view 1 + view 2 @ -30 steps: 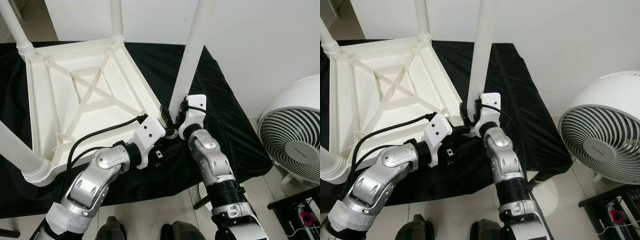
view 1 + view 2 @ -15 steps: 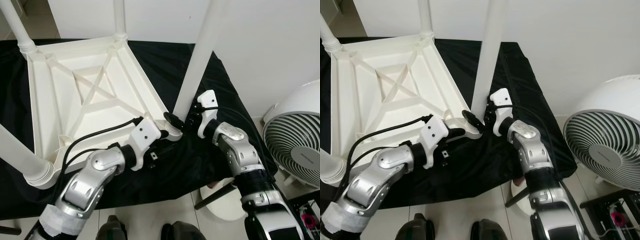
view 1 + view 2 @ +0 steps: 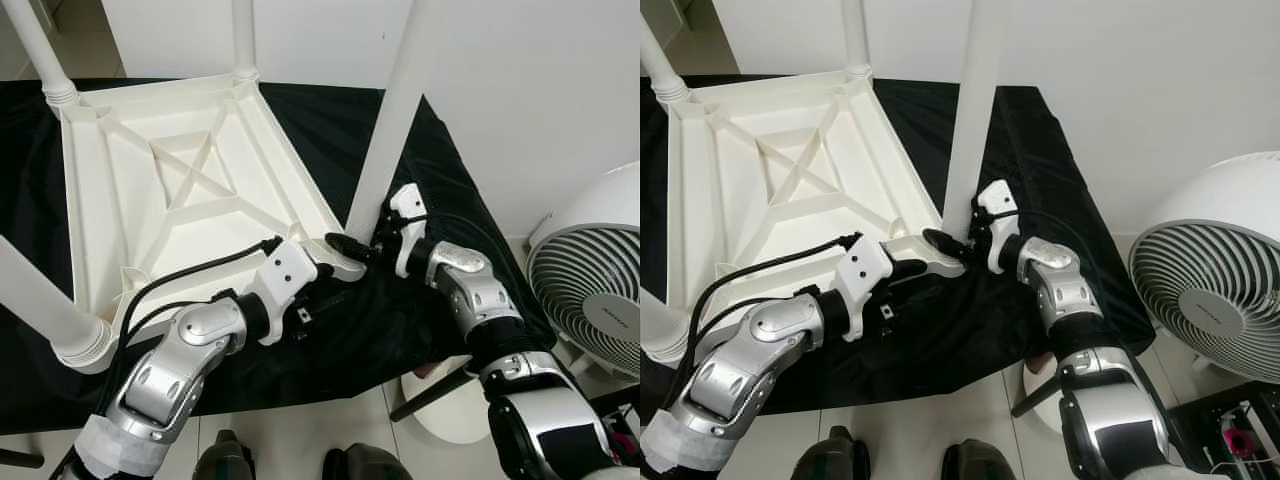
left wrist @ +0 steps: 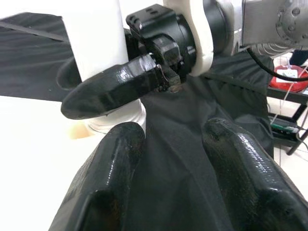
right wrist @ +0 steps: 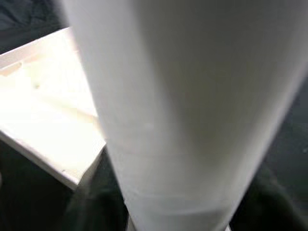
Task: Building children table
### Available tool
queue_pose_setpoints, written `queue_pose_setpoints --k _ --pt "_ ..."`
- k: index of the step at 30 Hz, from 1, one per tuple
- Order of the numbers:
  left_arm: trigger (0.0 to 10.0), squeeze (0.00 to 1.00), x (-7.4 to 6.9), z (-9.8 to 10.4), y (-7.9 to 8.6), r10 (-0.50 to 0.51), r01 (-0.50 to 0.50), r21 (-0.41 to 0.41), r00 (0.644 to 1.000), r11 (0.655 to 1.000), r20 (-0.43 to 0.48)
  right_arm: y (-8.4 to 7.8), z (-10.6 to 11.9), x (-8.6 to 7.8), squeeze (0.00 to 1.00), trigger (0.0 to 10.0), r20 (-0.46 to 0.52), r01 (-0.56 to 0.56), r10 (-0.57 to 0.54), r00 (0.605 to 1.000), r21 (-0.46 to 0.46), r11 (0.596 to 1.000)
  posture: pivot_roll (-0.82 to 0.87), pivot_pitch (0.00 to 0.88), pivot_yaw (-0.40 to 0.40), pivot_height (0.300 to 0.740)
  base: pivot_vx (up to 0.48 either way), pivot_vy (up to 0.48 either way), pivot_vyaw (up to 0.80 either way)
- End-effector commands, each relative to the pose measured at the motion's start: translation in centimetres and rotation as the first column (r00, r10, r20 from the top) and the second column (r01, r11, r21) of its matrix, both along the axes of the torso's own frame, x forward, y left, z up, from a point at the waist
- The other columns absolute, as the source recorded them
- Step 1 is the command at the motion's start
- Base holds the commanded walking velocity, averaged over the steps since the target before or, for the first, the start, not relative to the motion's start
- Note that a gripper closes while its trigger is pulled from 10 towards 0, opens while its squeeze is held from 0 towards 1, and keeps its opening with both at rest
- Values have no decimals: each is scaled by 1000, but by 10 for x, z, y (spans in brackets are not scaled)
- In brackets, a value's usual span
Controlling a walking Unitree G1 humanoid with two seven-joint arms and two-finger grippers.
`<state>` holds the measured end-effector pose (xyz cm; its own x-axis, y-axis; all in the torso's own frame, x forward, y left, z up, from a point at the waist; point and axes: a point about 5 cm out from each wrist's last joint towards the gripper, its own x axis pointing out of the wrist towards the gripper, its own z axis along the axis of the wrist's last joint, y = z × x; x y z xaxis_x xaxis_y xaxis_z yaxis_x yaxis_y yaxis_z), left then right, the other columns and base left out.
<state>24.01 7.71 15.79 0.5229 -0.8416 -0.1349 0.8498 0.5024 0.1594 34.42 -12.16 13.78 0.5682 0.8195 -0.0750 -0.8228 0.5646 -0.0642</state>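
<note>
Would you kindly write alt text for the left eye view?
An upside-down white children's table lies on a black cloth. The right tool is at the base of the near-right table leg, and the left tool reaches under that corner. A white fan stands at right.

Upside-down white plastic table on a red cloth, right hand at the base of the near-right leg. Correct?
Not quite: the cloth is black, as the left eye view shows. The rest holds: the white plastic table lies upside down, and the right hand is at the base of the near-right white leg.

The right claw (image 3: 352, 243), earlier already to the right of the near-right table leg (image 3: 390, 130), still sits at its 3 o'clock side, fingers reaching across its base.
</note>
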Motion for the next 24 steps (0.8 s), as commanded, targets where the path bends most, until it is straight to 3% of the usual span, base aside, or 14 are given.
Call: queue_pose_setpoints --k 1,9,10,12,15,19,20,21,22,23,24 --pt "10000 0 -1 0 1 1 -1 5 1000 1000 -6 -4 -1 2 0 0 -16 10 -9 1000 15 1000 44 15 -59 740 0 0 0" --pt "10000 0 1 2 -2 -9 9 1 1000 1000 -1 -12 0 4 0 0 21 43 -43 999 32 999 34 16 -51 740 0 0 0" --pt "10000 0 0 2 -2 -15 15 1 1000 1000 -2 -12 1 3 0 10000 35 75 -77 996 52 996 30 18 -51 740 0 0 0" --pt "10000 0 -1 1 -2 -18 18 1 1000 1000 -4 -11 2 3 0 10000 43 96 -99 994 67 993 29 19 -51 740 0 0 0" --pt "10000 0 -2 0 -3 -20 20 2 1000 1000 -10 -6 -3 0 0 10000 54 244 -247 968 60 968 27 25 -55 740 0 0 0" --pt "10000 0 -2 0 -3 -19 19 0 1000 1000 -11 -5 -4 0 0 10000 57 277 -280 958 57 959 27 25 -55 740 0 0 0" --pt "10000 0 -2 0 -4 -19 18 -3 1000 1000 -12 -4 -6 -1 0 10000 28 370 -372 928 70 927 25 26 -57 740 0 0 0" --pt "10000 0 -2 0 -4 -19 18 -3 1000 1000 -12 -4 -6 -1 0 10000 28 370 -372 928 70 927 25 26 -57 740 0 0 0" --pt "10000 0 -3 -1 -4 -19 19 -5 1000 1000 -14 -2 -8 -2 0 10000 2 463 -465 885 78 883 24 26 -60 740 0 0 0" --pt "10000 0 -3 -1 -4 -19 19 -5 1000 1000 -14 -2 -8 -2 0 10000 2 463 -465 885 78 883 24 26 -60 740 0 0 0" --pt "10000 0 -3 -1 -5 -19 19 -8 1000 1000 -15 0 -9 -4 0 10000 -20 554 -554 832 87 828 24 25 -61 740 0 0 0"
